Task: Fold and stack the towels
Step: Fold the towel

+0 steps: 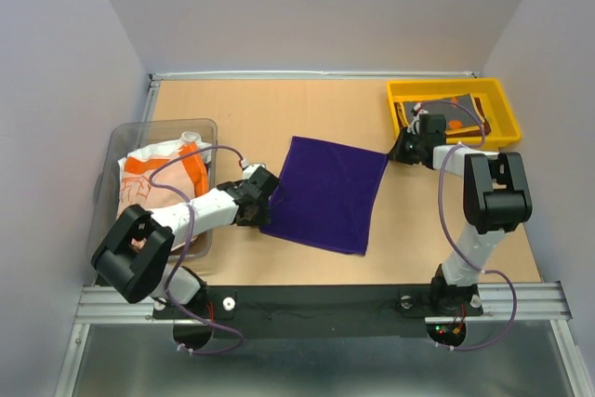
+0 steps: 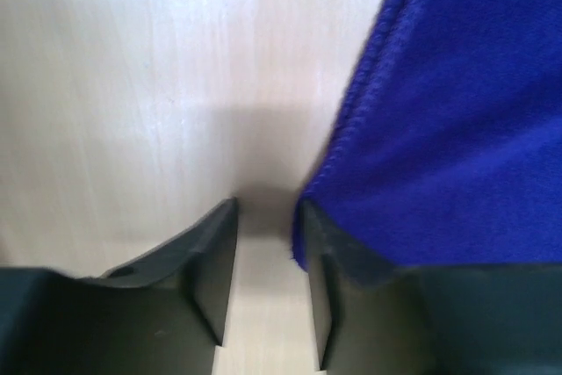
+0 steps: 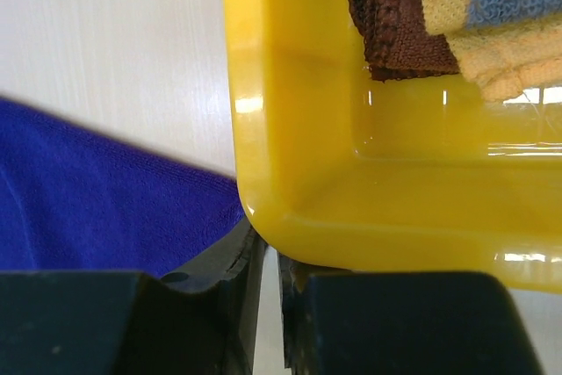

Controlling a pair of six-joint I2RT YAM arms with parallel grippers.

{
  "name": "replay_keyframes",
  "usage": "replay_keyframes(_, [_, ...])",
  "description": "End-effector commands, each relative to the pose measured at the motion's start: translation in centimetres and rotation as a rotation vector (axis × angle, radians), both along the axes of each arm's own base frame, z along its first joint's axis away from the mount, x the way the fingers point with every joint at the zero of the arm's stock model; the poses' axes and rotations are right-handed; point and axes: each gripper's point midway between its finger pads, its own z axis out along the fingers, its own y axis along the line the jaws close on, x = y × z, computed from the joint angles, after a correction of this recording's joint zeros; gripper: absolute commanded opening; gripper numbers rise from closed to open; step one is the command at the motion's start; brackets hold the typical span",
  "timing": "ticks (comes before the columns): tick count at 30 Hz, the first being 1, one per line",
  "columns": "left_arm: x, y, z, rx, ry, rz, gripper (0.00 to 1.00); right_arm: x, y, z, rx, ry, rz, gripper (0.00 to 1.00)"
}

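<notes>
A deep purple towel lies spread flat on the table, slightly rotated. The left gripper is parted at its left edge. The right gripper's fingers are nearly together at its far right corner; whether they pinch cloth is unclear.

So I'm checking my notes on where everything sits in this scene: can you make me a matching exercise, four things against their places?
Things:
1. purple towel
2. orange-and-white patterned towel
3. dark brown towel
4. left gripper

Places:
A. inside the yellow tray
B. spread flat on the middle of the table
C. at the purple towel's left edge
D. inside the clear bin

Pairs: 1-B, 2-D, 3-A, 4-C
</notes>
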Motion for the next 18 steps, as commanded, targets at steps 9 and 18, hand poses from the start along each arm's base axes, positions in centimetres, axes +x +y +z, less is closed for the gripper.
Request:
replay_keyframes(9, [4.8, -4.6, 11.2, -0.178, -0.242, -0.119, 0.82, 0.0, -1.5, 2.6, -0.091, -0.029, 0.028, 0.45])
replay_keyframes(18, [6.4, -11.7, 7.9, -0.251, -0.126, -0.333, 0.72, -1.4, -0.6, 5.3, -0.100, -0.031, 0.071, 0.46])
